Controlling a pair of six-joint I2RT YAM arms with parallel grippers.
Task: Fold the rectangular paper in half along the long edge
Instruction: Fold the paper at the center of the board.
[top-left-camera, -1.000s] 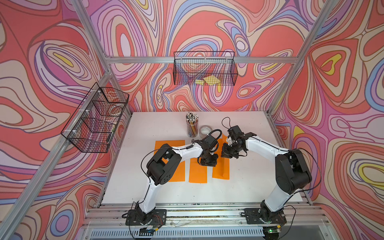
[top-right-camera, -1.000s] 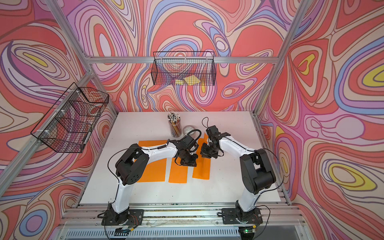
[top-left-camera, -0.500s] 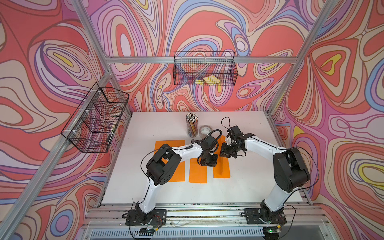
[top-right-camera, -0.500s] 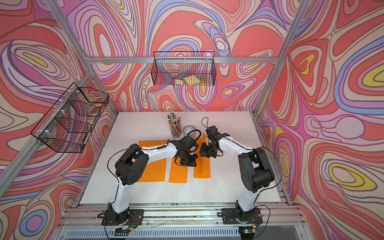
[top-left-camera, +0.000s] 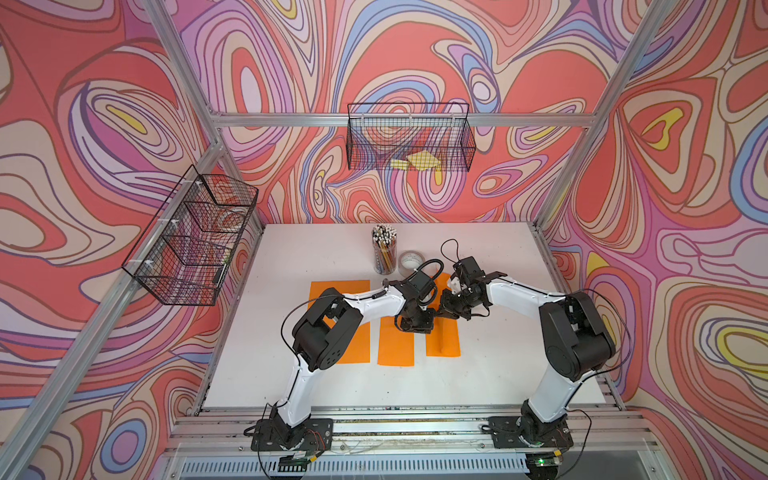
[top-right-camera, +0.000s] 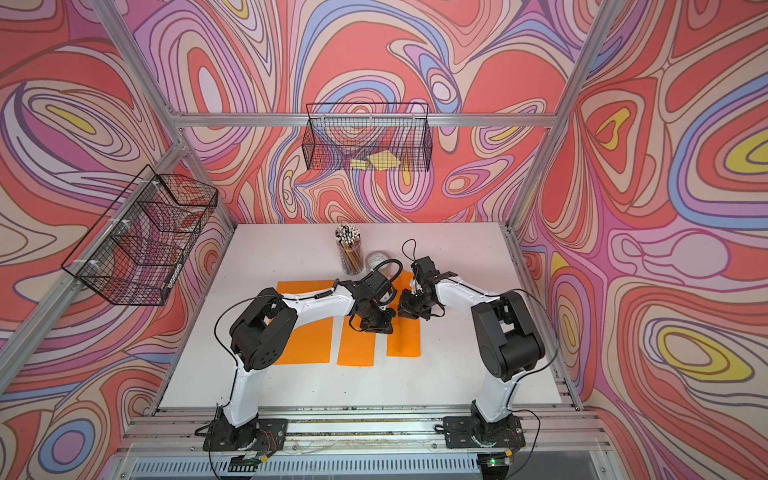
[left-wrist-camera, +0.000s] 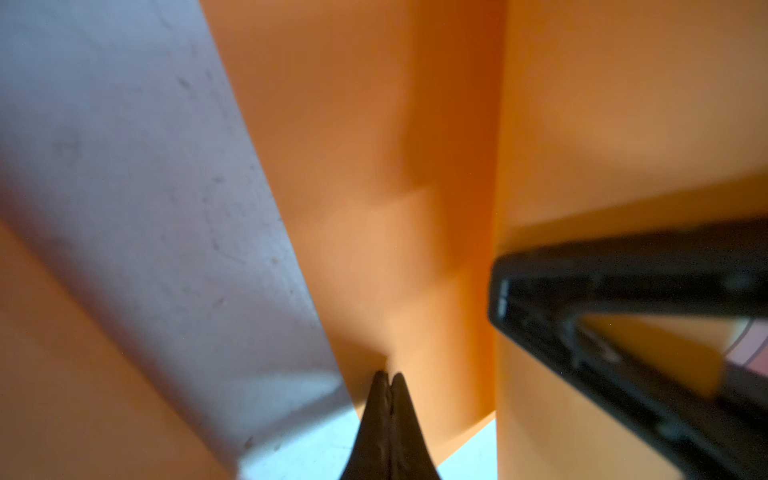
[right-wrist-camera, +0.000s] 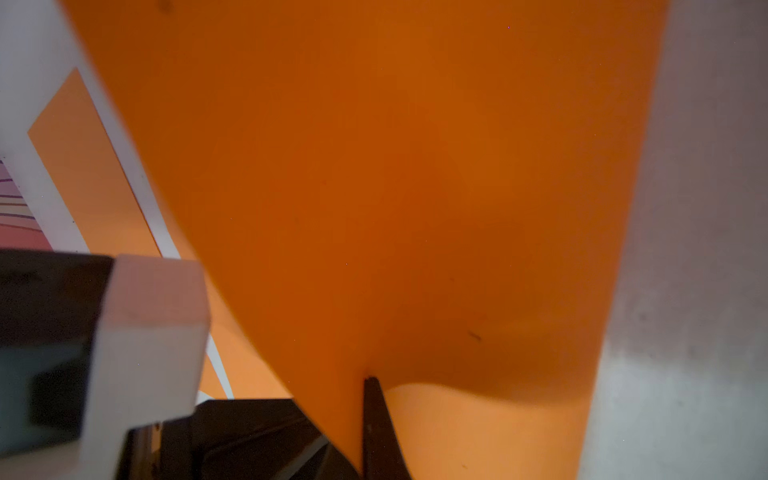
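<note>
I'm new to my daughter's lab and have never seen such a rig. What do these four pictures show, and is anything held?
The left arm and the right arm of one robot stand at a white table's near edge; each ends in a two-finger gripper. The two wide pictures come from one overhead camera pair and show almost the same scene; the two close-ups come from cameras on the wrists. On the table lie a wide orange sheet, a narrow orange sheet, a cup of pencils, a roll of tape and the paper being folded. The right gripper is shut on a lifted flap of that paper. The left gripper is shut too, tips on the paper; whether it pinches it is unclear.
</note>
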